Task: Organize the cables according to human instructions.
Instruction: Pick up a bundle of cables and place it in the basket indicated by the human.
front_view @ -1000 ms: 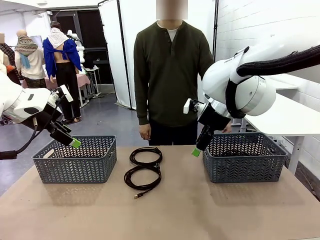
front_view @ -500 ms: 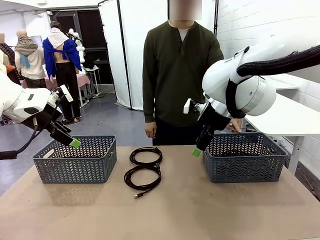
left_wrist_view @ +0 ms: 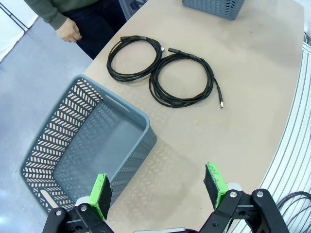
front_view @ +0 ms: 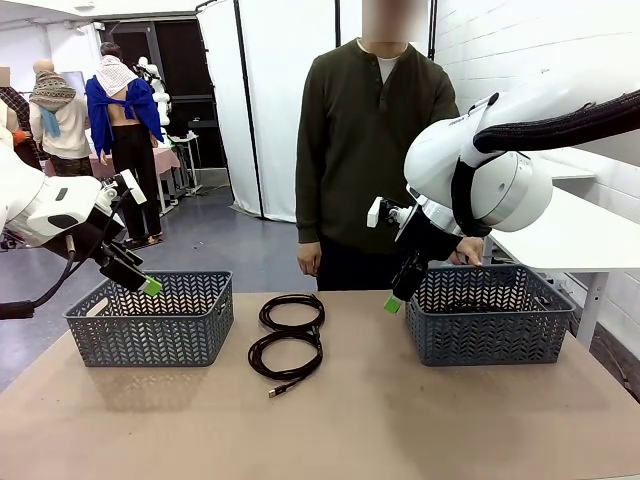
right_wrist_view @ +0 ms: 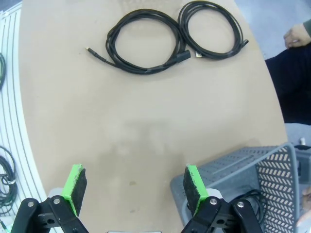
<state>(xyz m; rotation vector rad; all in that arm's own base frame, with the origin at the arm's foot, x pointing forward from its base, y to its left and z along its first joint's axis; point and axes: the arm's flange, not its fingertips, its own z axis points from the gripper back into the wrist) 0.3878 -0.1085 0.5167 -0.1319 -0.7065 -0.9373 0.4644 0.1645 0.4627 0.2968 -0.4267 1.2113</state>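
Note:
Two black cables lie coiled side by side on the table between the baskets, the far coil point(front_view: 292, 312) touching the near coil point(front_view: 285, 355). The left wrist view shows them as the far coil point(left_wrist_view: 135, 58) and the near coil point(left_wrist_view: 182, 80); the right wrist view has the near coil point(right_wrist_view: 146, 46) and the far coil point(right_wrist_view: 211, 31). My left gripper point(front_view: 148, 285) point(left_wrist_view: 158, 190) hangs open over the left basket point(front_view: 150, 320). My right gripper point(front_view: 392, 303) point(right_wrist_view: 135, 188) is open beside the right basket point(front_view: 490, 320). The human point(front_view: 385, 150) stands at the far edge.
A black cord point(right_wrist_view: 245, 198) lies inside the right basket point(right_wrist_view: 277, 165). The left basket point(left_wrist_view: 58, 131) looks empty. One hand point(front_view: 309, 259) of the person hangs by the table's far edge; the other hand point(front_view: 465, 250) is behind the right basket. Bare tabletop lies in front of the coils.
The person has stepped to the right along the far side of the table. Both arms and both coils have stayed still.

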